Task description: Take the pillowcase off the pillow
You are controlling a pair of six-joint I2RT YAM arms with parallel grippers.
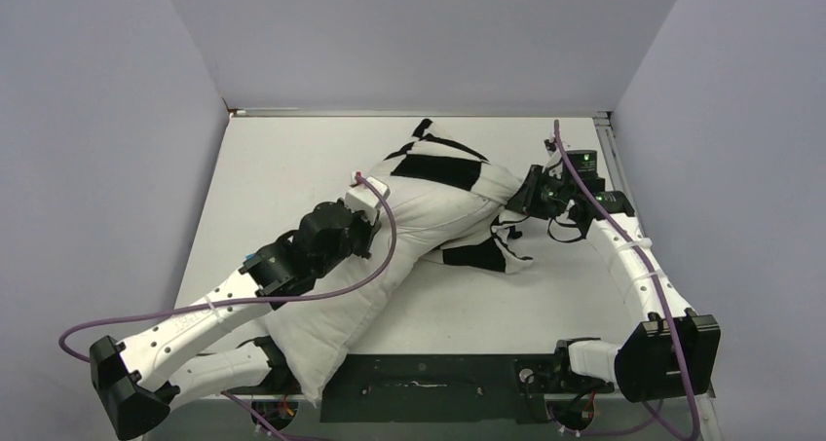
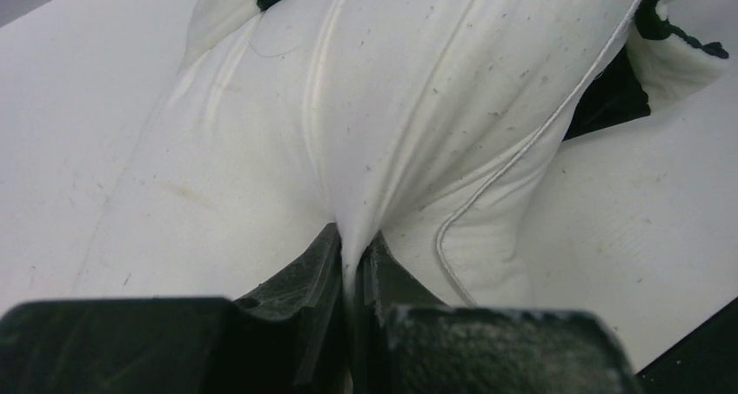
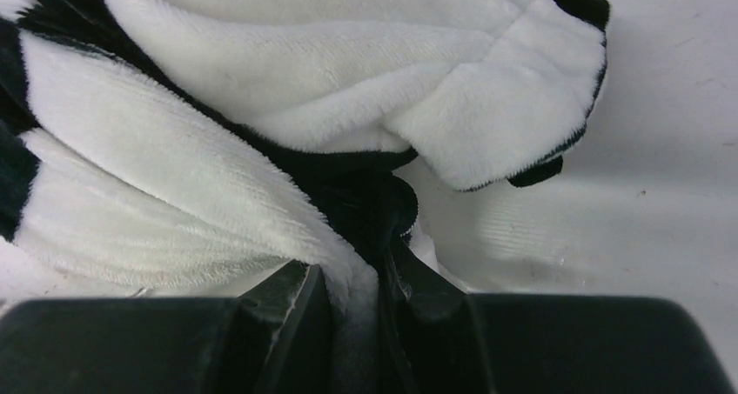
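Firmly, left pincer [image 2: 352,248] clamps the pillow [image 2: 392,107], right pincer [image 3: 357,277] clamps the pillowcase [image 3: 287,72] near the right table [image 1: 555,310] edge.

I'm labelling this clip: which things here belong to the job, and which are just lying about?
Job: the pillowcase, the pillow, left pincer shut on the pillow, right pincer shut on the pillowcase.
Just there: the table, purple cables.
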